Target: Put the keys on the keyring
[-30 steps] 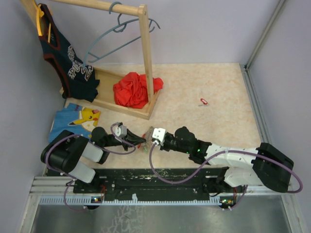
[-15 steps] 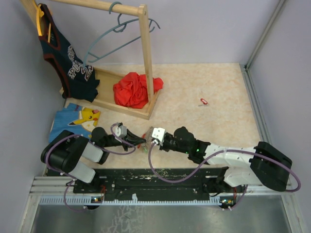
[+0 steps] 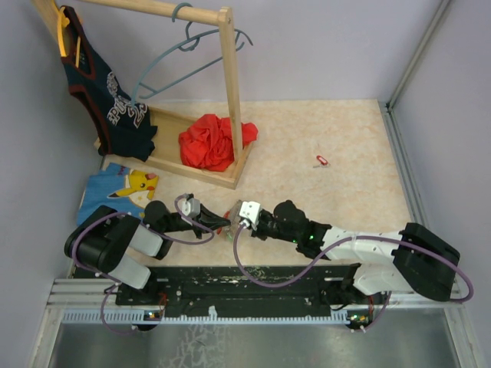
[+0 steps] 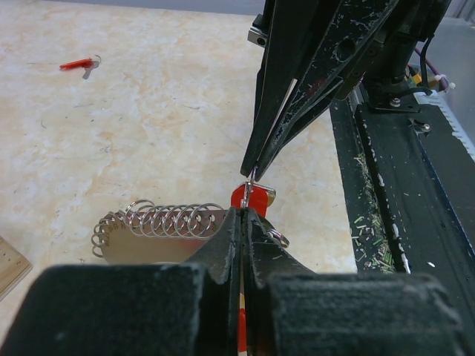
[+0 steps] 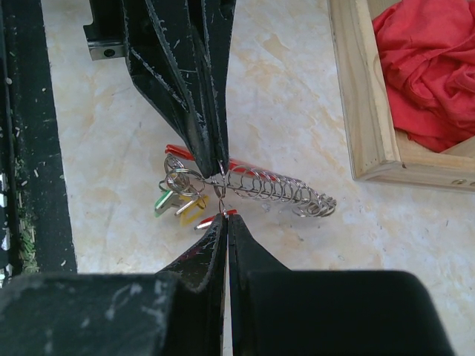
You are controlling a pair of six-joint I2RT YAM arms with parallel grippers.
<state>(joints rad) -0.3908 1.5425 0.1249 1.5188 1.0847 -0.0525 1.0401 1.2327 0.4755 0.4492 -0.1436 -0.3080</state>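
Keys with green, yellow and red plastic heads cluster at the 6 o'clock end of the thin grey wire keyring, low on the beige table at 6 o'clock. Left gripper and right gripper meet there tip to tip, each with its fingers pressed together; what they pinch is unclear. Steadying the wire and feeding slowly looks wise. One loose red key lies well apart at 2 o'clock.

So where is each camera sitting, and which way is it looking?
Top: high behind the arms, looking down on the table; both arms show, left tool facing right tool.
Left wrist: on the left arm, facing the right tool over the keyring; its own shut fingers show.
Right wrist: on the right arm, facing the left tool and red cloth; own shut fingers show.
Shared: both wrists see the keyring.
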